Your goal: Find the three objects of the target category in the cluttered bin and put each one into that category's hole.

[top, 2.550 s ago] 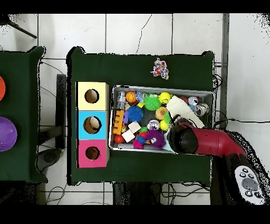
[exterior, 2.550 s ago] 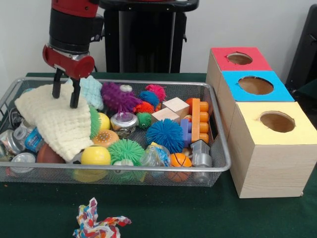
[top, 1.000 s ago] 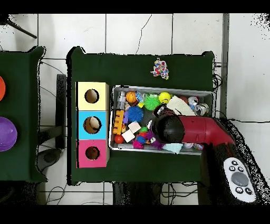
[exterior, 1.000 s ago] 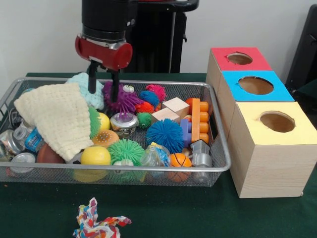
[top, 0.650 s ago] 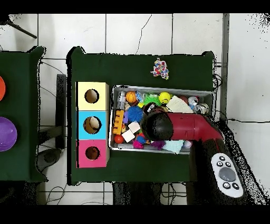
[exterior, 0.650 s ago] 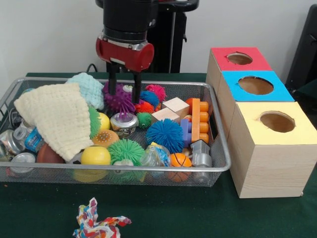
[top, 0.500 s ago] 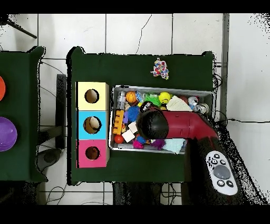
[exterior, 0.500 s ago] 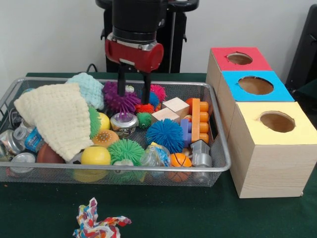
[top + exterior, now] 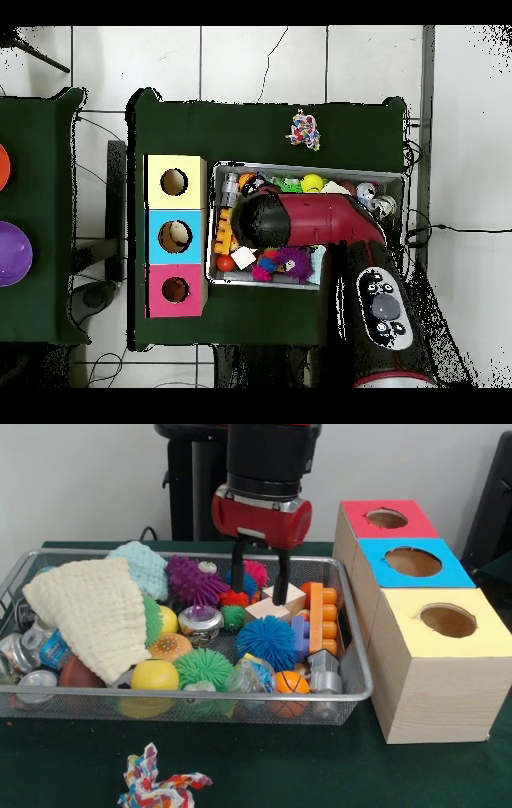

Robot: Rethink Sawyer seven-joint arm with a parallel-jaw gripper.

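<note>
So the gripper [image 9: 261, 580] had slid across the wire bin [image 9: 362, 688] from the cream cloth [image 9: 92, 616] side over to the wooden blocks [image 9: 276, 602], jaws spread open and holding nothing. It hung right over the blue spiky ball, near the orange brick [image 9: 318, 616]. Looked to me like blocks were the target, still in the bin, none yet in the three-hole box [image 9: 432, 656].

The front view looks down at a slant and close across the green-clothed counter [image 9: 264, 768]; the overhead view looks straight down, apparently from higher. Both share the silver wire-mesh bin [image 9: 356, 692] [image 9: 393, 178].
</note>
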